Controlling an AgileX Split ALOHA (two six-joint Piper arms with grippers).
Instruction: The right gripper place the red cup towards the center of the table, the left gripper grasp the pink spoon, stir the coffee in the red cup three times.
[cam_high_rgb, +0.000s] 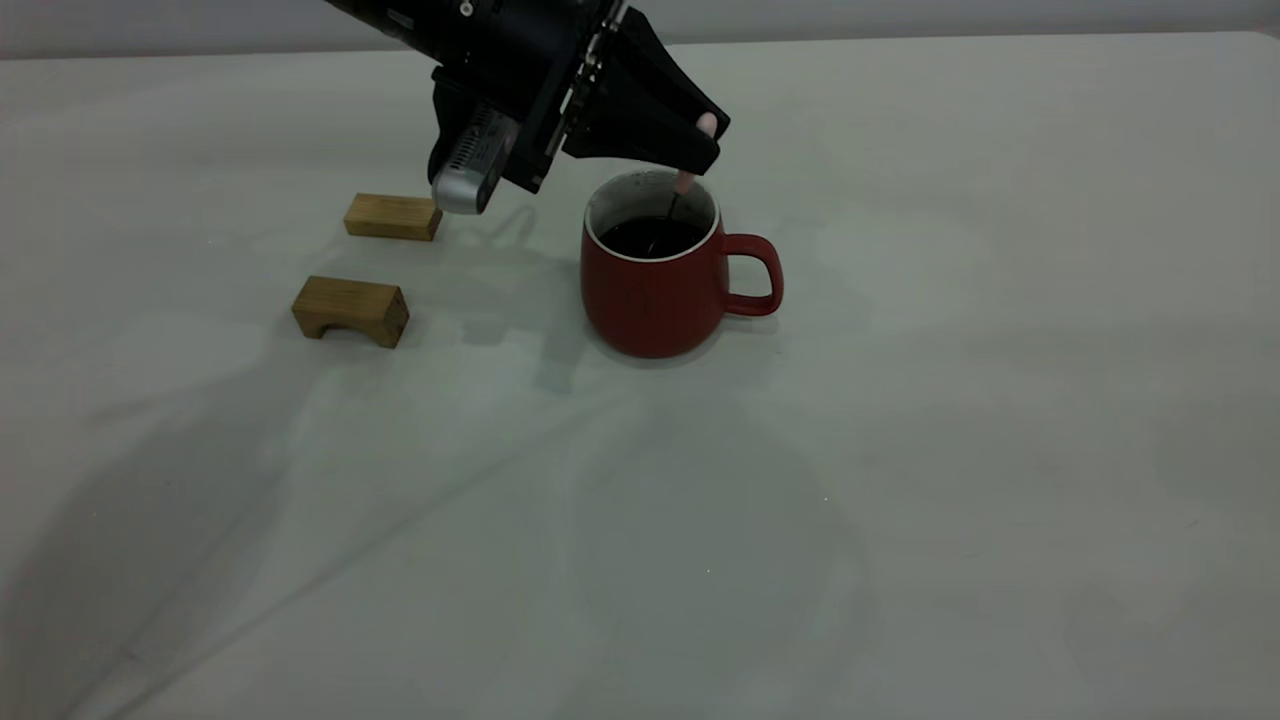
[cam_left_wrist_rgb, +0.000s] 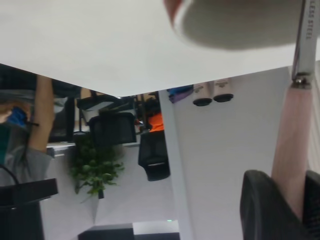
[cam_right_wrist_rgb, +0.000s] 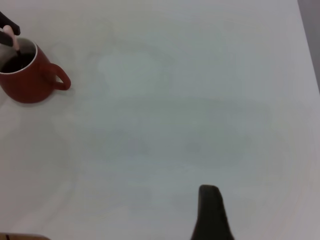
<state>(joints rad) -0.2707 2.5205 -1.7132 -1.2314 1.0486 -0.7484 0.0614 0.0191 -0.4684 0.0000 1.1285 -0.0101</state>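
Here left gripper (cam_high_rgb: 708, 140) pinches the pink spoon (cam_high_rgb: 686, 180) directly above the red cup (cam_high_rgb: 660, 290), spoon tip dipped into the coffee (cam_high_rgb: 650, 237) below it. Right gripper (cam_right_wrist_rgb: 212, 212) sits well apart over bare worktop (cam_high_rgb: 900, 450); cannot tell its finger state.

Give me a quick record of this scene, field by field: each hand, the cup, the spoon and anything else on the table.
left hand: above the cup, shut on the pink spoon
pink spoon: hanging into the coffee
red cup: upright on the table, handle toward the right arm's side
right hand: away from the cup, one fingertip visible
other items: two wooden blocks beside the cup
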